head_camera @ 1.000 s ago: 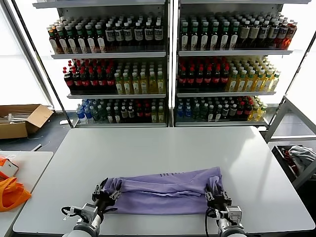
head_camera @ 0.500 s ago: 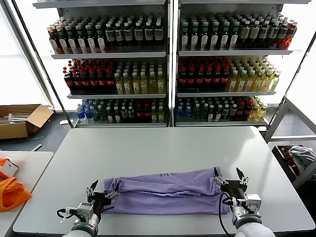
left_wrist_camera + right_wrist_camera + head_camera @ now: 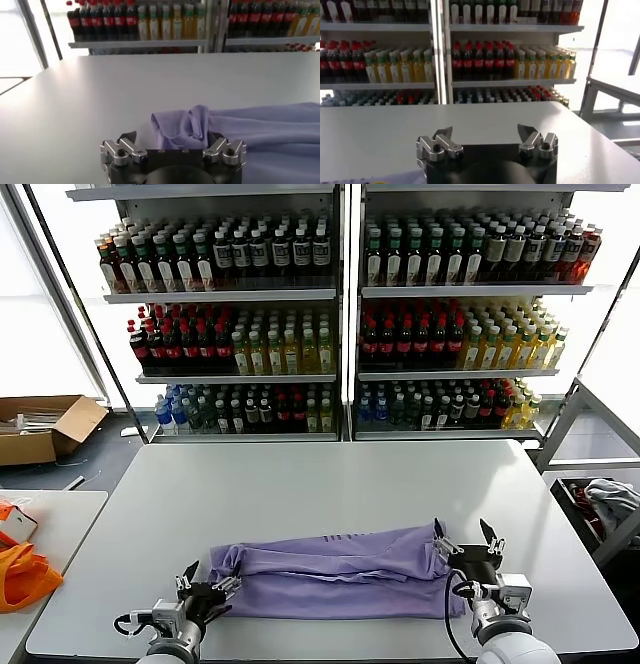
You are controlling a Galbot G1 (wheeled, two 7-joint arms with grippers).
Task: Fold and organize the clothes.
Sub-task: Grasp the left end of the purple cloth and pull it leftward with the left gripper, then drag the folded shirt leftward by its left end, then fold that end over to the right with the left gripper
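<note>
Both tools have let go of the T-shirt (image 3: 335,569) since a second ago: then each pinched one end of it, and now the left tool (image 3: 205,592) has drawn back toward the near edge of the surface (image 3: 330,484), while the right tool (image 3: 467,546) has lifted and swung outward past the garment's right end. Each stands with its jaws spread wide and nothing between them; the left wrist view shows the left tool (image 3: 172,145) just short of the bunched cloth (image 3: 182,127), and the right wrist view shows the right tool (image 3: 485,137) over bare surface.

Folded into a long band, the lavender shirt lies across the near middle of the surface, with a strip of dark print showing along its far edge.

It looks like thin, light cotton: limp, with no stiffness to hold a shape, so it would probably sag and drag if lifted by one point. The layers could slide on one another and undo the fold. The two ends of the band seem the best places to pinch, taking all layers together, as the left end is crumpled and thick enough to catch.
</note>
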